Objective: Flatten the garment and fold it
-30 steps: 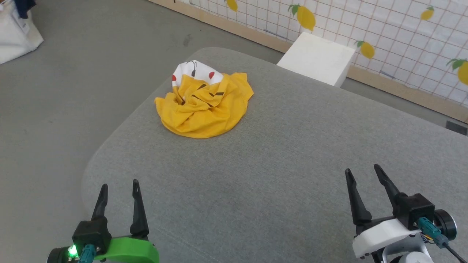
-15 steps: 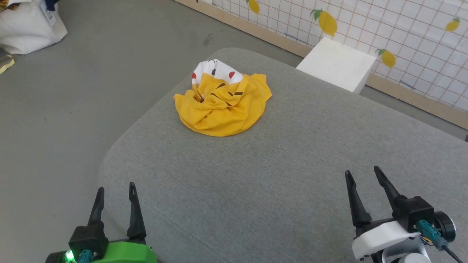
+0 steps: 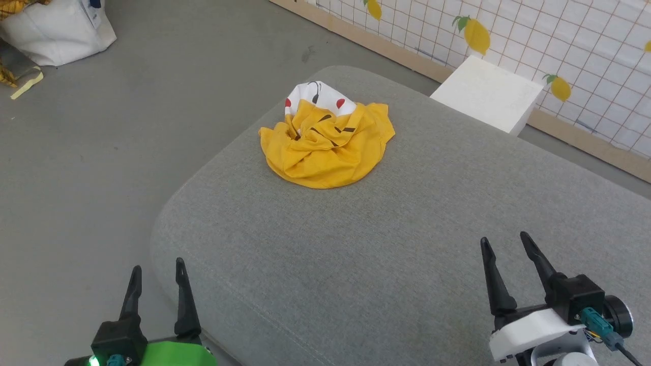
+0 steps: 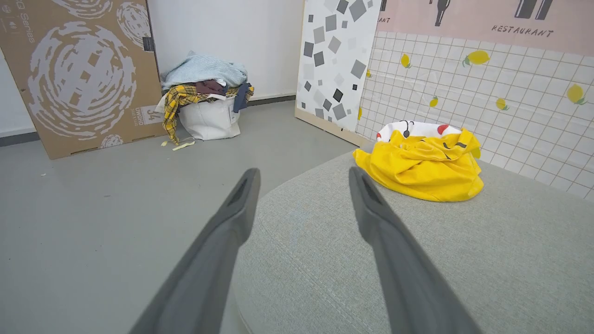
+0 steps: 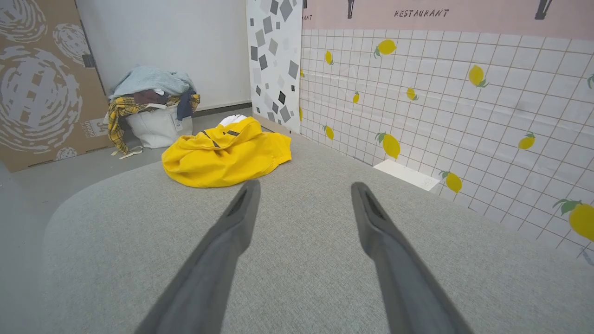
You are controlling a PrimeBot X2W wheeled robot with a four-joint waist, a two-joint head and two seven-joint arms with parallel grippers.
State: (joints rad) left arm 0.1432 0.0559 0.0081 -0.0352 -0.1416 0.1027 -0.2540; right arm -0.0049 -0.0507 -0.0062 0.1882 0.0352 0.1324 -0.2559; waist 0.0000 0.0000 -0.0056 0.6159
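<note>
Behind crumpled garment (image 3: pixel 328 147), banner (image 5: pixel 487 16) reading "RESTAURANT" (black capitals)

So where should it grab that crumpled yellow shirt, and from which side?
Probably the garment by its rounded near edge, coming from the robot's side, low over the cushion. That edge lies flat and exposed; the middle is bunched folds, so a grab there would likely lift the whole wad.

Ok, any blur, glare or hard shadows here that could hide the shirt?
Head view: even light, no glare, the shirt sharp with only a faint shadow at its rim. Left wrist view: the left gripper is soft near the lens; the shirt beyond reads clearly, in brighter yellow. Right wrist view: the right gripper equally soft, the shirt clear.
</note>
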